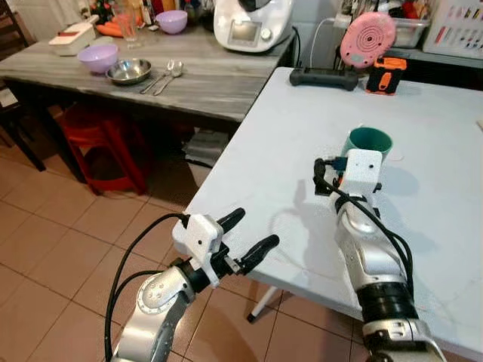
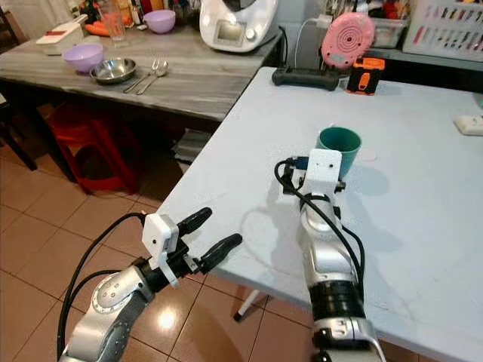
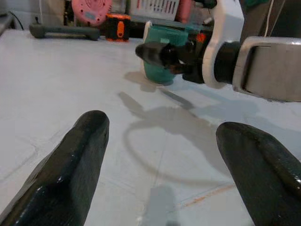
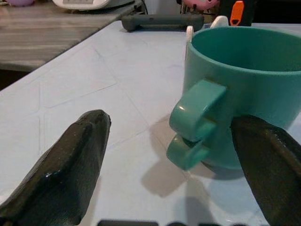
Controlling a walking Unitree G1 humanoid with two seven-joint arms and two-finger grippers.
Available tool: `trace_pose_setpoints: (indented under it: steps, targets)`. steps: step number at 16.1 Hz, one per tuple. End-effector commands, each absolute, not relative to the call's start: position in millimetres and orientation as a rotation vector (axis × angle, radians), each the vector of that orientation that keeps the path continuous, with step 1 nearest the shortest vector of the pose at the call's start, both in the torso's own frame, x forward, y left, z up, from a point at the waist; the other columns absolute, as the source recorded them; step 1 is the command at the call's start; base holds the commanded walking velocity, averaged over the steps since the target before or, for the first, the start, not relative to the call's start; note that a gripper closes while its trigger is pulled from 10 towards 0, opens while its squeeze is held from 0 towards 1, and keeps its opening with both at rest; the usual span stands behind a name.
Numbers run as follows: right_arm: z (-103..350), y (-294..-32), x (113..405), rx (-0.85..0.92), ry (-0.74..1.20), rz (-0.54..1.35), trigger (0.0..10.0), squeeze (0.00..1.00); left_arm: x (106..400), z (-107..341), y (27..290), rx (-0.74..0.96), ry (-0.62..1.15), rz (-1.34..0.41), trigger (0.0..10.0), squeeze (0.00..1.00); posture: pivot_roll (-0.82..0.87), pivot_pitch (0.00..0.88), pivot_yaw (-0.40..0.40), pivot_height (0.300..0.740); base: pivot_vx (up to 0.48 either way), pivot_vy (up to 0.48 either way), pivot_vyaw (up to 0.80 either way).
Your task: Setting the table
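Head views: we see the right gripper (image 4: 174, 155) over the white table (image 1: 272, 151), the teal mug (image 1: 369, 141) just beyond its wrist block, upright. The left gripper (image 1: 249, 235) is at the table's near edge, fingers apart, holding nothing. On the grey table (image 1: 204, 75), a steel bowl (image 1: 128, 72) sits beside a fork and a spoon; contents can't be told.

Left wrist view: mug well ahead of the fingertips.

Right wrist view: fingers spread wide; mug handle (image 4: 195, 125) points back between them, one finger (image 4: 273, 165) just beside the mug wall; the interior looks empty as far as we see.
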State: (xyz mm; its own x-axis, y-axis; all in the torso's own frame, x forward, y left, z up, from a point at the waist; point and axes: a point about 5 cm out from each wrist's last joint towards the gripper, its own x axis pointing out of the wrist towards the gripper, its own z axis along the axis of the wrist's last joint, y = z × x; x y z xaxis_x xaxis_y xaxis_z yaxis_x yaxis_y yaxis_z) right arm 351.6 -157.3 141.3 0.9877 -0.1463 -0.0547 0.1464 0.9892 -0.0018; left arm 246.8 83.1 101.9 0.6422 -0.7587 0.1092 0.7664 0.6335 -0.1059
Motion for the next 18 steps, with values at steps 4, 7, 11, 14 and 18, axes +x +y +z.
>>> trace_pose_setpoints:
  steps: [4,7,11,14,18]
  targets:
    - [142,-166,360,-0.023,0.067,-0.194,10.0,0.00,242,105,84,-0.142,-0.060,-0.885,10.0,0.00,-0.06,0.130,0.051,0.740,0.000,0.000,0.00]
    - [143,-177,359,-0.043,0.056,-0.255,10.0,0.00,242,106,85,-0.143,-0.054,-0.881,10.0,0.00,-0.07,0.134,0.059,0.740,0.000,0.000,0.00]
    - [140,-194,352,-0.069,0.035,-0.316,10.0,0.00,247,108,83,-0.140,-0.060,-0.876,10.0,0.00,-0.07,0.128,0.068,0.740,0.000,0.000,0.00]
    - [144,-194,353,-0.091,0.000,-0.294,10.0,0.00,249,109,84,-0.135,-0.075,-0.853,10.0,0.00,-0.07,0.125,0.069,0.740,0.000,0.000,0.00]
    - [152,-186,361,-0.109,-0.036,-0.262,10.0,0.00,252,110,88,-0.126,-0.087,-0.808,10.0,0.00,-0.07,0.125,0.068,0.740,0.000,0.000,0.00]
